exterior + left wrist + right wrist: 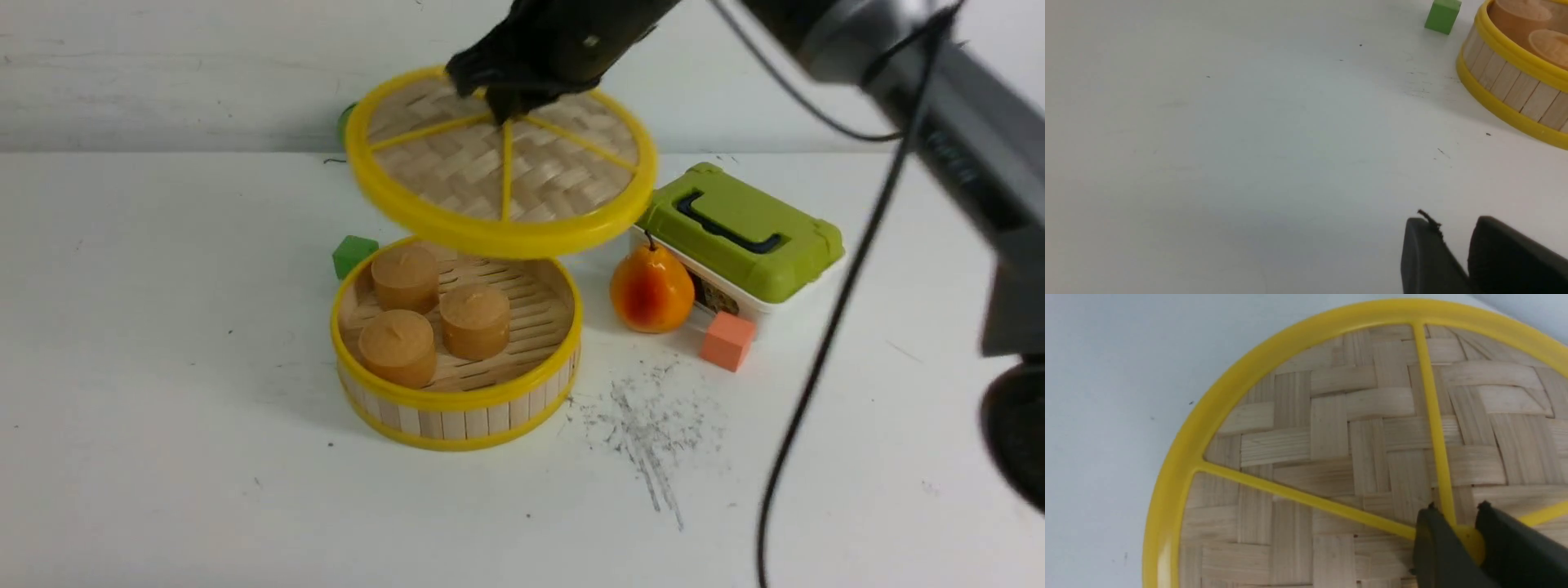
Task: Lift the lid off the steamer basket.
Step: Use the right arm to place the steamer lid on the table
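Matte black right gripper, grey-silver arm (a thin black cable runs alongside).

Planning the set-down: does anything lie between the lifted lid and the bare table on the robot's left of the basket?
Nothing visible does. The lid, held by the right gripper, hangs clear above the steamer basket; only a green cube sits by the basket's far-left rim.

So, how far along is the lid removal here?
Done: the lid is off, tilted in the air above the open basket, three brown cakes exposed. In hand: the right claw is shut on the lid's knob. Left: setting the lid down; it rests on nothing yet.
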Controlling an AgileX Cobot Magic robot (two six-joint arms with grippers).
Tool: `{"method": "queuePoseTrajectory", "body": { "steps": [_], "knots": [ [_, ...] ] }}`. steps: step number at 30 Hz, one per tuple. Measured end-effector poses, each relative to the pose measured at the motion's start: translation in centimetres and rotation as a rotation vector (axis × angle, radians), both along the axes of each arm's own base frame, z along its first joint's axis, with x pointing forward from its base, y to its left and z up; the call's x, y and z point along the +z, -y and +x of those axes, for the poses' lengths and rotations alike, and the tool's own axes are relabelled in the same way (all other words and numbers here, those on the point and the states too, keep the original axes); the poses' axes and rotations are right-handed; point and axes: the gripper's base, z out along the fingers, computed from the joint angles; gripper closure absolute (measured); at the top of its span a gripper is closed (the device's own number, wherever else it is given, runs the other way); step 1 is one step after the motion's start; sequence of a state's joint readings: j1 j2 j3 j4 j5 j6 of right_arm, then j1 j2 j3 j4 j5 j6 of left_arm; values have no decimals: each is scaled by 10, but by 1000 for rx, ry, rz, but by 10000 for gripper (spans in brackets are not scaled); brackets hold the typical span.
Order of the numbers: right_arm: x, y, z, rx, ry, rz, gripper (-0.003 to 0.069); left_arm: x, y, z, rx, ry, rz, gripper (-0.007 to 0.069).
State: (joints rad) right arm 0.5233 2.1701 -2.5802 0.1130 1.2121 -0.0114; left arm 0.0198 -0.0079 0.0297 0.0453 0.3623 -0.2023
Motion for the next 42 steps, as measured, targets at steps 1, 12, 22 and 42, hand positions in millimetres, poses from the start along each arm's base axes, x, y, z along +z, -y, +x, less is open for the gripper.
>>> {"method": "queuePoseTrajectory", "body": {
  "steps": [1,12,22,42],
  "knots": [
    [10,13,-3,-21,5,1,550,0,0,0,0,0,0,458],
    [11,94,-65,-44,-137,-176,550,0,0,0,0,0,-1,444],
    [-113,127,-135,-200,-219,-115,550,0,0,0,0,0,-2,433],
    [-230,138,-73,-400,-176,-23,519,0,0,0,0,0,-2,412]
  ]
}}
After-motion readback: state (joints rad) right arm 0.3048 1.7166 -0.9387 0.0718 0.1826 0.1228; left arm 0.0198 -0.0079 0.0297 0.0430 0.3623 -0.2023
